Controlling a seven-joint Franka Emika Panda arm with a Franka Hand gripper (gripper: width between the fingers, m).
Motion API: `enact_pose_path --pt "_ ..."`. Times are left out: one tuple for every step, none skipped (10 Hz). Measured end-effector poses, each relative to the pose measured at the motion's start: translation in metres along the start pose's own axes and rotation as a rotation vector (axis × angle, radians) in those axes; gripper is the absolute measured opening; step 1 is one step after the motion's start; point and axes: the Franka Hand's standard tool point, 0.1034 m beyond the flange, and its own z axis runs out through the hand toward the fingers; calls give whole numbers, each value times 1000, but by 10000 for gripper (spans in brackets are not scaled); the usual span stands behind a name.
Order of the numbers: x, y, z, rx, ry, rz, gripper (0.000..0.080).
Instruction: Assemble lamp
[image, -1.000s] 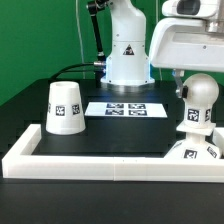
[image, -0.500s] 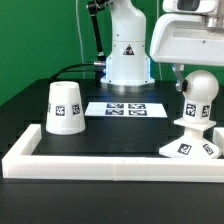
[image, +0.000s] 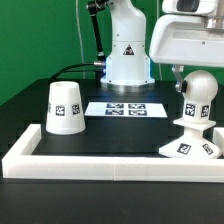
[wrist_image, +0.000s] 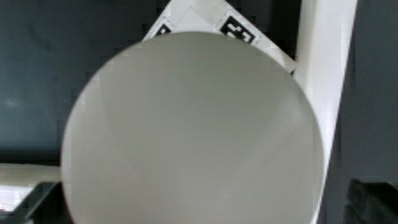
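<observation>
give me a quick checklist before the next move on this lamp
1. Bulb standing upright on the base: ok.
2. Bulb fully seated in the base: cannot tell; the joint is too small to read.
3. Pincer state: open; the bulb fills the wrist view.
4. Shade free and upright, standing apart on the exterior view's left: ok.
5. Base inside the white rim of the work area, near the front corner: ok.
6. Marker board uncovered: ok.
</observation>
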Motion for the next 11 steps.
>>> enact_pose_path --pt "-12 7 -2 5 3 -45 699" --pt "-27 19 -10 13 -3 -72 699" --pt "-33 32 -21 23 2 -78 699" --pt "-32 41 -29 31 11 -83 699" --pt "-31 57 -38 42 17 -106 699" --pt "-32 76 -44 52 28 -135 699" --pt "-38 98 -48 53 32 -144 699" --pt "-50 113 -42 50 31 -123 699" --pt "-57 120 -36 47 29 -118 699" --pt "-55 118 -37 47 30 -122 699" --pt "-55 117 -37 47 30 -124 699"
